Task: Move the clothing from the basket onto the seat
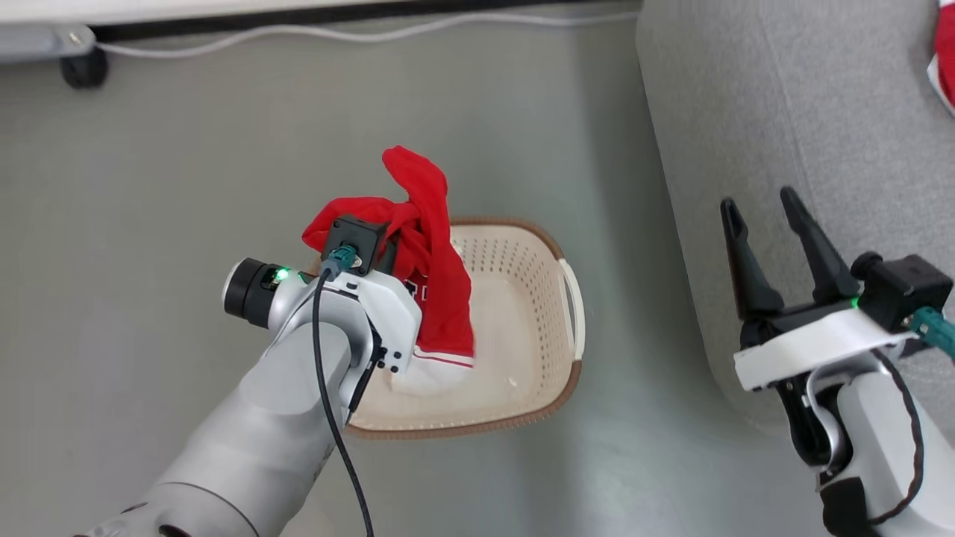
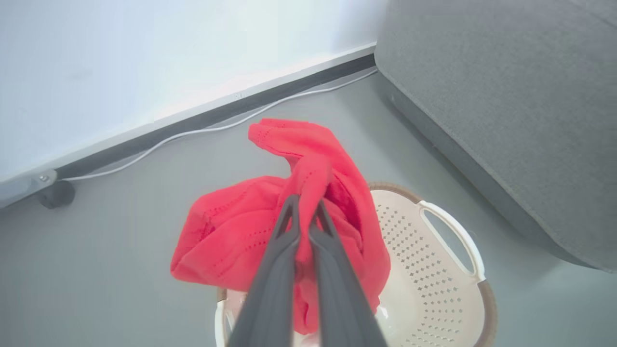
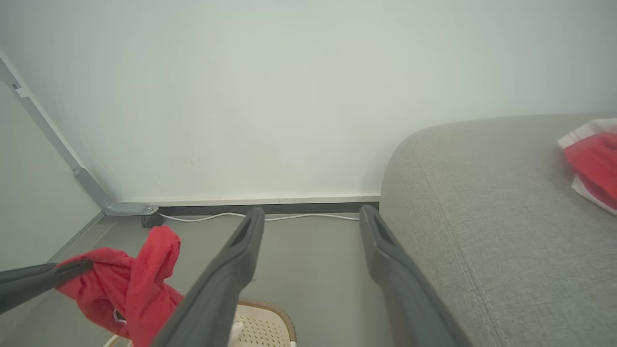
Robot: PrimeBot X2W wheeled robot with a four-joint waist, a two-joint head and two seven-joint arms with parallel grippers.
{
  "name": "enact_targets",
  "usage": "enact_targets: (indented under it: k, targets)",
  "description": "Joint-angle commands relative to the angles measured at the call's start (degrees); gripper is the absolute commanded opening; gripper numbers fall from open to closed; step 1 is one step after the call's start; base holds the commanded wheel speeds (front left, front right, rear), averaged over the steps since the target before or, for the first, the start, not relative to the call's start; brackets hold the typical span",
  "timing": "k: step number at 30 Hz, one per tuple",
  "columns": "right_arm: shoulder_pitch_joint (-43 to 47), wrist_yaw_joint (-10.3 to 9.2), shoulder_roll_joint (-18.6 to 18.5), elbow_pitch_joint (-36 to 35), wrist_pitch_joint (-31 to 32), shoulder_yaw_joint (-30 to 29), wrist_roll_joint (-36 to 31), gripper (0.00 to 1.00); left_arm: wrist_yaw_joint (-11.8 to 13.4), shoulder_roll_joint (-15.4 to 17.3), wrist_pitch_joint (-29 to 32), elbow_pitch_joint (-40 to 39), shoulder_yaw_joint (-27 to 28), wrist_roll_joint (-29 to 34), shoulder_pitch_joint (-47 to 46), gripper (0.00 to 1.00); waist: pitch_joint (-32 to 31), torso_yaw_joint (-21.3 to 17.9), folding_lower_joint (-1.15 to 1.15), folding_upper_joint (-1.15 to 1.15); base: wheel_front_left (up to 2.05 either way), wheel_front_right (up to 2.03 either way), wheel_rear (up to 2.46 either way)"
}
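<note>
Toward 8 o'clock in your head view, the left pincer (image 2: 306, 205) has its two long dark fingers pressed together on a bunched fold of the soft red knit garment (image 1: 429, 246). The cloth is crumpled, with rows of tiny perforations. One lobe sticks up toward 12 o'clock, and a white-trimmed hem hangs toward 6 o'clock.

You hold it lifted over the oval cream-white plastic laundry basket (image 1: 522, 246), which stands on the smooth grey floor (image 1: 186, 164). The basket has a perforated wall and a brown woven-look rim, with a white handle at its 3 o'clock side. You cannot tell whether the hem touches the basket's bottom. A thin white cable (image 1: 336, 33) runs along the floor at 12 o'clock.

At 4 o'clock, the right pincer (image 1: 759, 200) has its tapered fingers spread wide with nothing between them. It shows against the rounded edge of the large light grey woven-fabric sofa (image 1: 783, 97), which spans 1 to 3 o'clock. A second red garment (image 3: 595, 166) with white trim lies on the sofa's top at 2 o'clock.
</note>
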Motion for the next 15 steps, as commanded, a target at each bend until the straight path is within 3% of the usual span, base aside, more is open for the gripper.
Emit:
enact_targets:
  k: [1,15]
  targets:
    - [2.09,0.23,0.11,-0.54,-0.35,0.33,-0.31,1.0,-0.2,0.65,-0.84,-1.57,0.7,-0.63,-0.24,0.0,-4.75,1.68,0.0,0.0,0.0,0.0,0.0]
    - [6.75,0.23,0.6,1.92,-0.35,-1.32,-1.62,1.0,-0.49,0.65,-1.07,-13.82,4.14,2.85,-3.44,0.0,-12.31,4.2,0.0,0.0,0.0,0.0,0.0]
